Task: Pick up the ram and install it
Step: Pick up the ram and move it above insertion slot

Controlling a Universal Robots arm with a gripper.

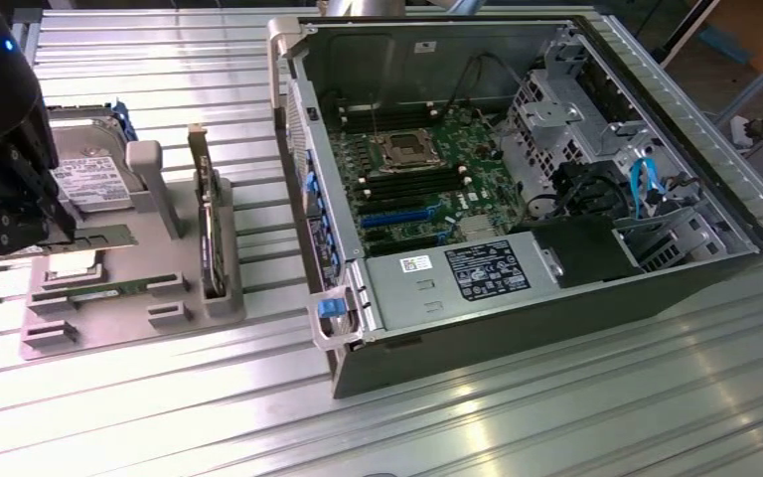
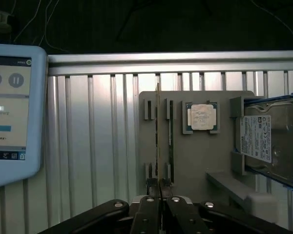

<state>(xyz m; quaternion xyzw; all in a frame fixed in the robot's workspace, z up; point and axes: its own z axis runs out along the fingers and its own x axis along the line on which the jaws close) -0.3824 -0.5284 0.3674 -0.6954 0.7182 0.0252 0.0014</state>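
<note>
One ram (image 1: 106, 237) in the tool's (image 2: 159, 184) tight pinch, over the grey holder (image 2: 200, 161)

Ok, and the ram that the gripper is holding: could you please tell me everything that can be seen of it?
The ram is a long, narrow, thin green circuit-board stick. The gripper is shut on its flat faces, and part of the stick juts out beyond the fingers. It lies roughly level and appears lifted well above the grey holder, at the exterior view's left, outside the open computer case. In the wrist view it shows edge-on as a thin line. Apart from the fingers, nothing seems to touch it.
</note>
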